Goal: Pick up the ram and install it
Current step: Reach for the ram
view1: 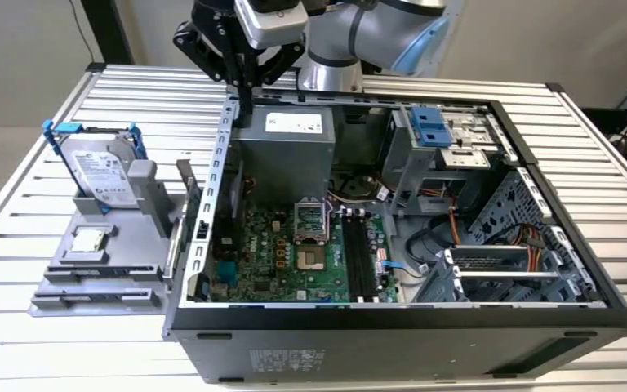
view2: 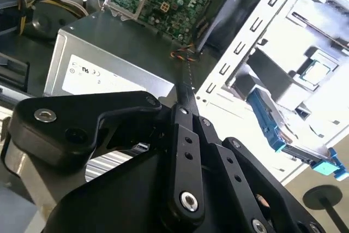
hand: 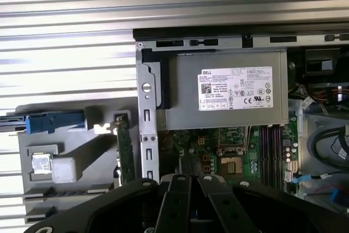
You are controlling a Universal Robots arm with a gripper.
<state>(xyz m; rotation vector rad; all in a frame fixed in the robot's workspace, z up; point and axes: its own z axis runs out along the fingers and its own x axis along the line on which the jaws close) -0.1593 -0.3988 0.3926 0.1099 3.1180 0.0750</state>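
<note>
The gripper (view1: 244, 108) is held over the edge of an open computer case (view1: 401, 314), its fingers closed together with nothing clamped between them. In the first wrist view the ram (hand: 123, 147) is seen standing on edge in a grey holder (hand: 82, 186). It is placed below the gripper and off to one side, just across the case wall. The power supply (hand: 223, 91) is close beneath the gripper.
</note>
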